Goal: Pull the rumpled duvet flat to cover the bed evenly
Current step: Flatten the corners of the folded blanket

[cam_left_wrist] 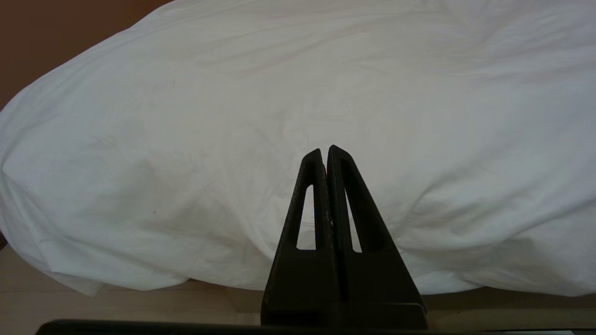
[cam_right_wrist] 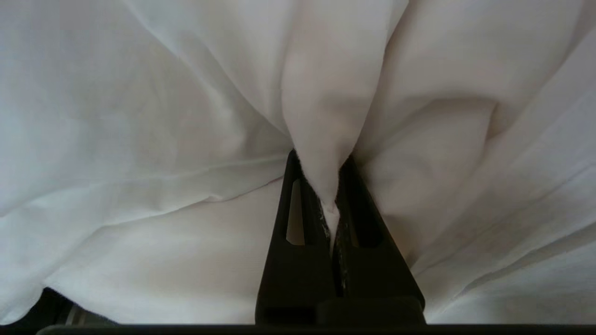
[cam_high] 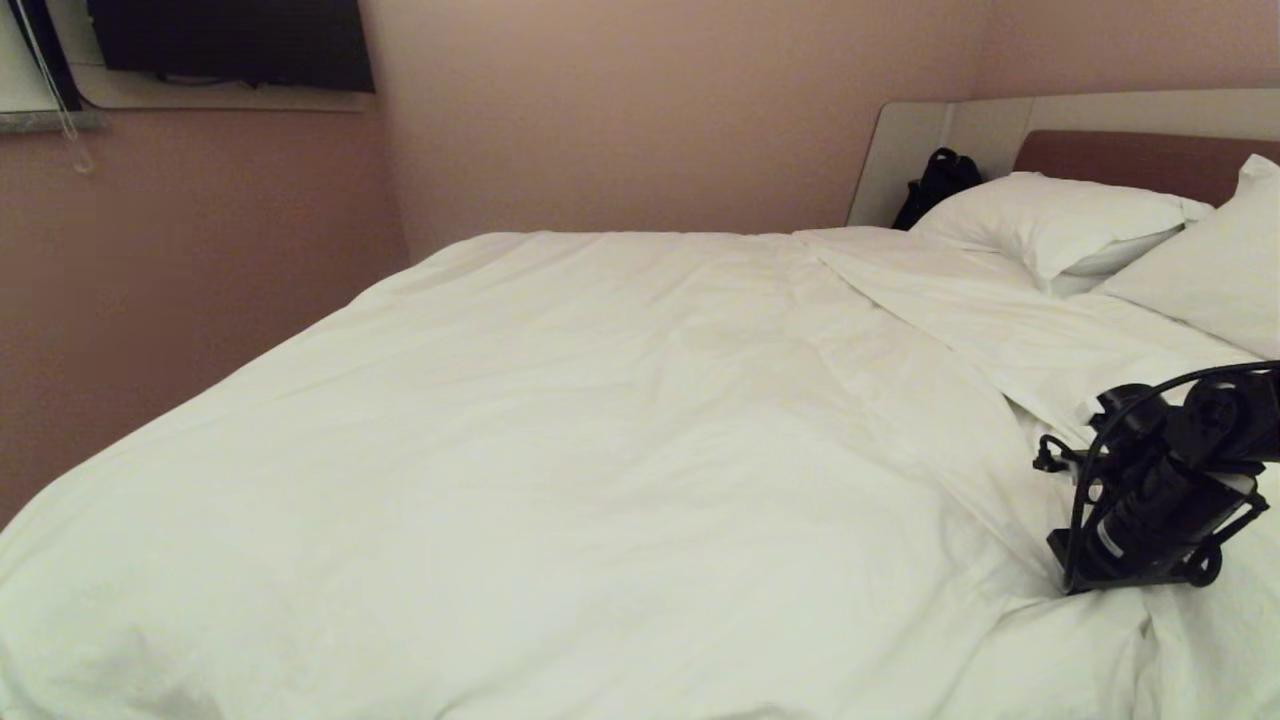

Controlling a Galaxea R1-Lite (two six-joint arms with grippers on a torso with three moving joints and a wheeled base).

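Right wrist view: right gripper (cam_right_wrist: 331,186) clamped on thin pinch of duvet (cam_right_wrist: 321,93). Left gripper (cam_left_wrist: 326,156) closed, empty, idle. Risk: hard tug slips fabric free, fold near pillow (cam_high: 1050,220) remains.

my head camera sits high, facing forward and down across the bed (cam_high: 1150,110) toward the headboard corner, taking in most of the duvet (cam_high: 600,430). my left wrist camera sits above the bed's near edge, facing down past the left hand (cam_left_wrist: 326,151) at the duvet's top and near edge. my right wrist camera sits very close, behind the right hand (cam_right_wrist: 326,186), its view filled with duvet folds. all three views share the duvet; the head view also shows my right arm.
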